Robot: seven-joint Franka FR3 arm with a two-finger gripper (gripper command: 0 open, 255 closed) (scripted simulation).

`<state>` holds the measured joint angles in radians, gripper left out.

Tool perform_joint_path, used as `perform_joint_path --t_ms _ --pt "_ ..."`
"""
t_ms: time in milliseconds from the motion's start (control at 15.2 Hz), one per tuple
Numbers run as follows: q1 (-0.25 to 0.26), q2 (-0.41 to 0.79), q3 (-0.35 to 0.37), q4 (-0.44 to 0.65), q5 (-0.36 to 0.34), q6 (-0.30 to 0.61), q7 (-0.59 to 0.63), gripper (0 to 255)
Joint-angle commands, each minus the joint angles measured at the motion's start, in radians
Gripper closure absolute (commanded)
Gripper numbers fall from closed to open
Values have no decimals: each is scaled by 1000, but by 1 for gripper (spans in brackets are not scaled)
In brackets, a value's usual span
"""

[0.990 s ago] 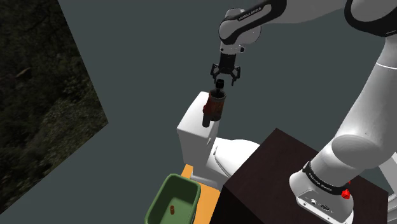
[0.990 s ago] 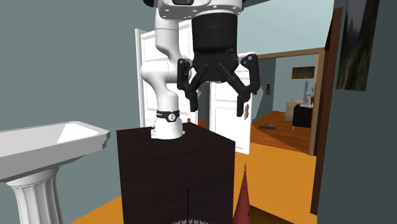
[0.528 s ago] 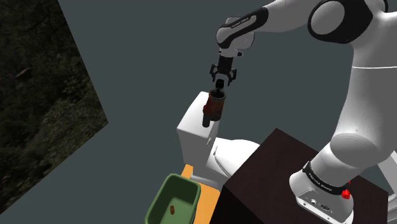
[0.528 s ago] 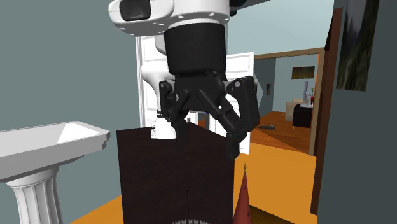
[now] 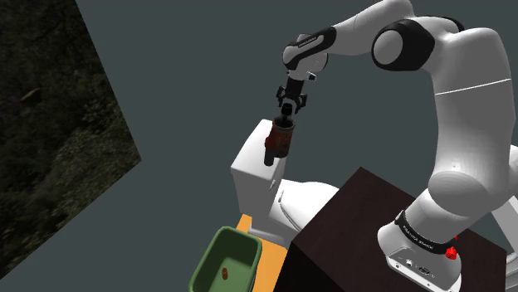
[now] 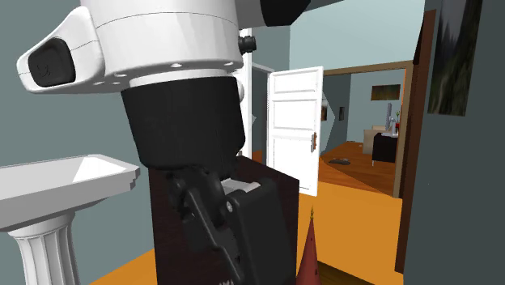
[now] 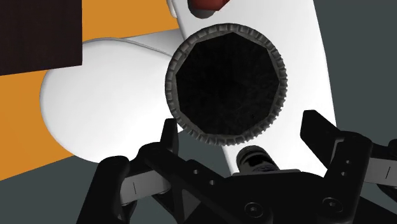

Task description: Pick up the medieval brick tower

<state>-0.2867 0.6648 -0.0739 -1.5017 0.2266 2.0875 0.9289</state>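
Tower (image 5: 280, 139) stands on toilet tank (image 5: 247, 170) beneath spread claw (image 5: 287, 107).

The reddish-brown brick tower (image 5: 280, 138) stands upright on the white toilet tank (image 5: 249, 170), at about 11 o'clock from the bowl (image 5: 303, 199) in the shoulder view, its round toothed rim ringing a dark hollow top.

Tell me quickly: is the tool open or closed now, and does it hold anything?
Tool: open, holding nothing; its fingers stand apart over the brick tower.
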Motion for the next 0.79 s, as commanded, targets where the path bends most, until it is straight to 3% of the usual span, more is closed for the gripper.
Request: perform_joint_path --t_ms 0,462,528,726 --pt "-3 25 1 11 5 15 2 0" --pt "-4 60 4 6 11 55 -6 0" --pt "-4 60 4 6 11 55 -6 255" --pt "-4 60 4 6 11 55 -6 255"
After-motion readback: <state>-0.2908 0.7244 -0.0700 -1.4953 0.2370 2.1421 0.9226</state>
